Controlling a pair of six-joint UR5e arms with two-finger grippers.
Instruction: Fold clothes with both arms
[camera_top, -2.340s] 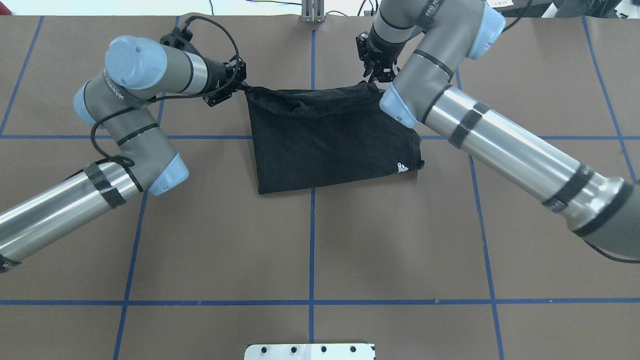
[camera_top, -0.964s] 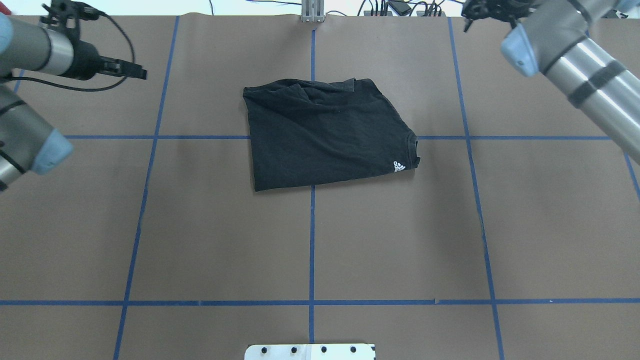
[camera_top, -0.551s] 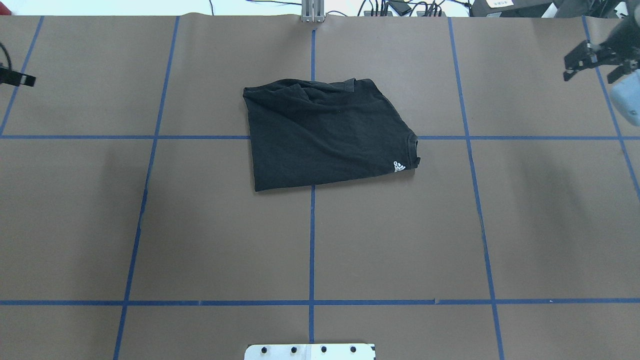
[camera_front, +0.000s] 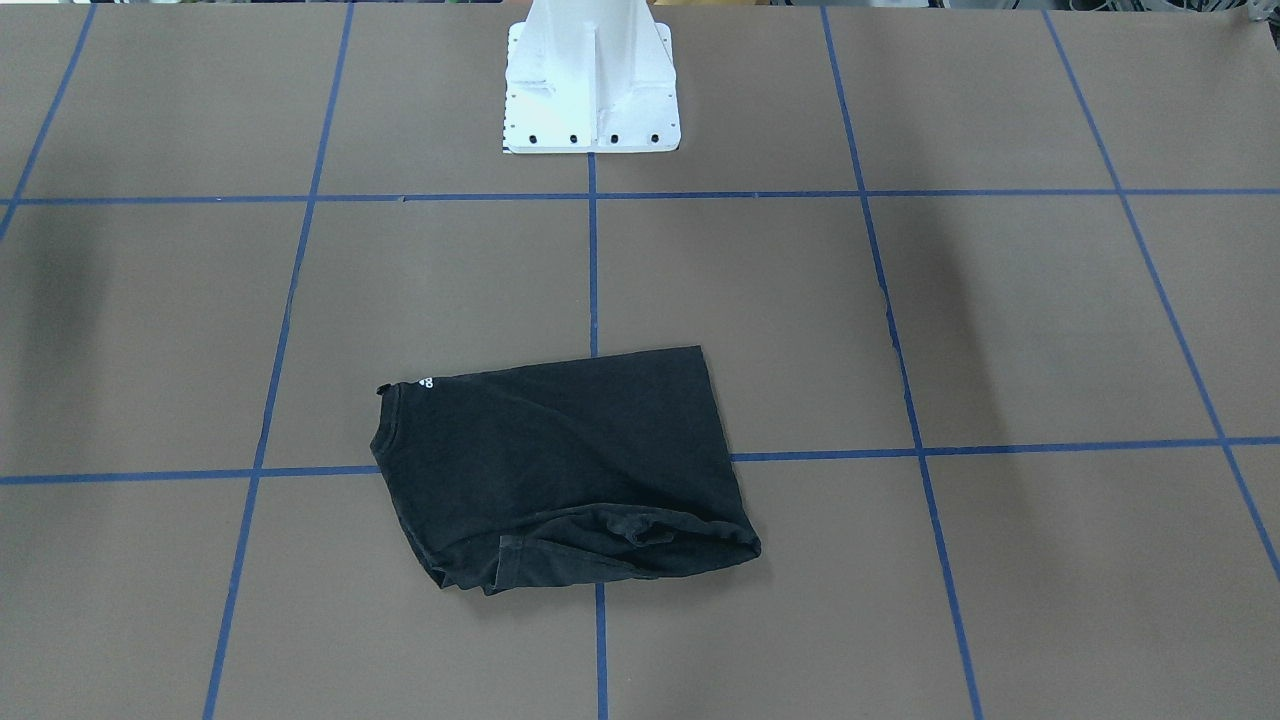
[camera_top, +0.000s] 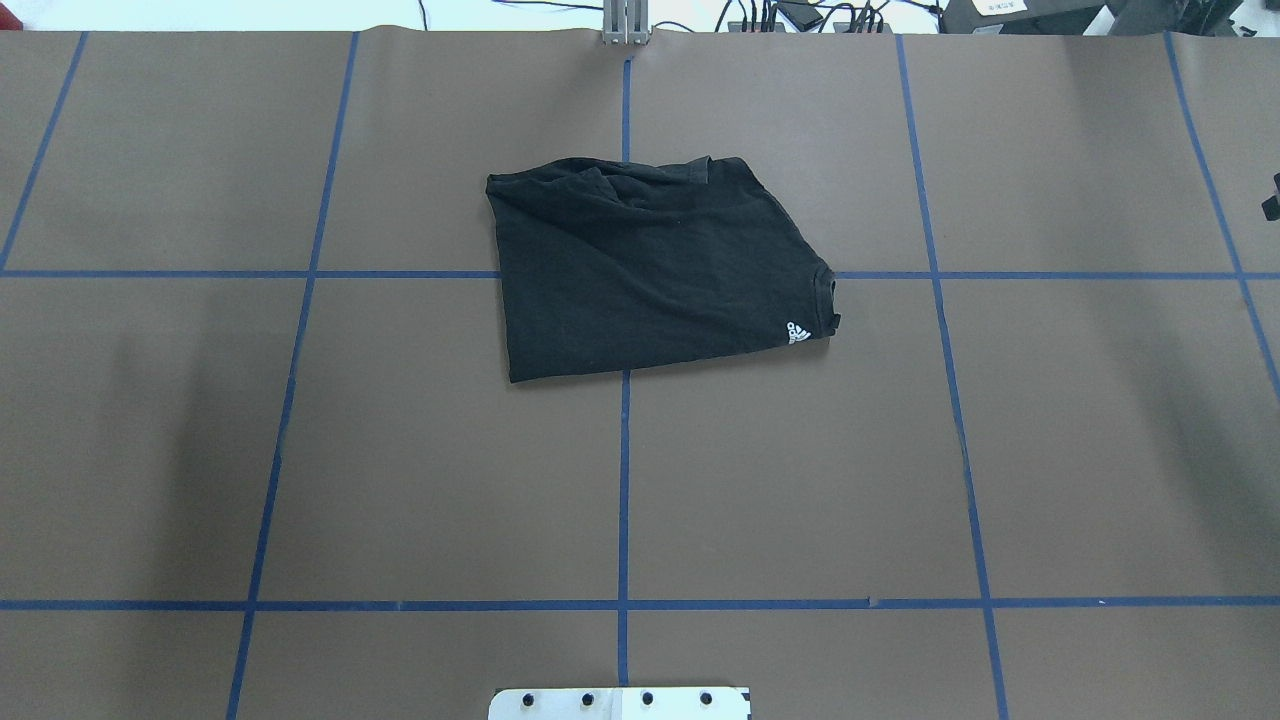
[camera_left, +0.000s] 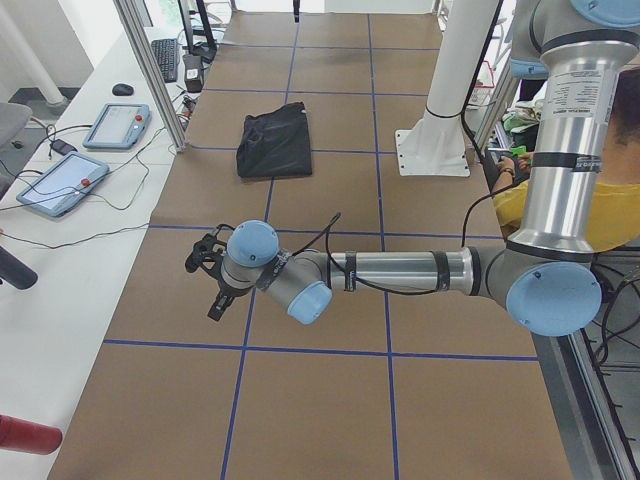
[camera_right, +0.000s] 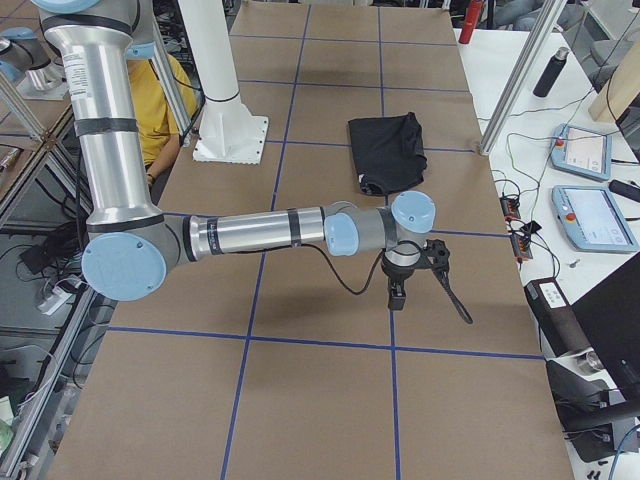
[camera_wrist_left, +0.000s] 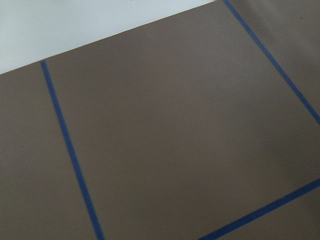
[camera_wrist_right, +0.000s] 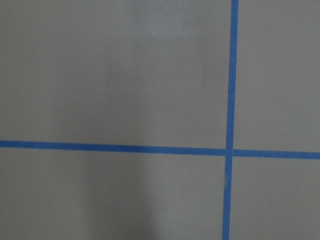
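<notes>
Left arm (camera_left: 400, 270) and right arm (camera_right: 255, 232): polished silver tubes are running between matte grey elbow housings, each housing is wearing a round light blue cap (camera_left: 553, 298), and black bands are ringing the tubes. A black cable (camera_right: 452, 296) is trailing from the right wrist. The white pedestal (camera_front: 590, 90) is showing four dark screw holes.

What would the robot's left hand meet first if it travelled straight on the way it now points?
Probably the bare brown table cover: the left hand points down at it, and its wrist view shows mostly cover and blue tape lines, with a white surface beyond the cover's edge. The T-shirt lies well away.
</notes>
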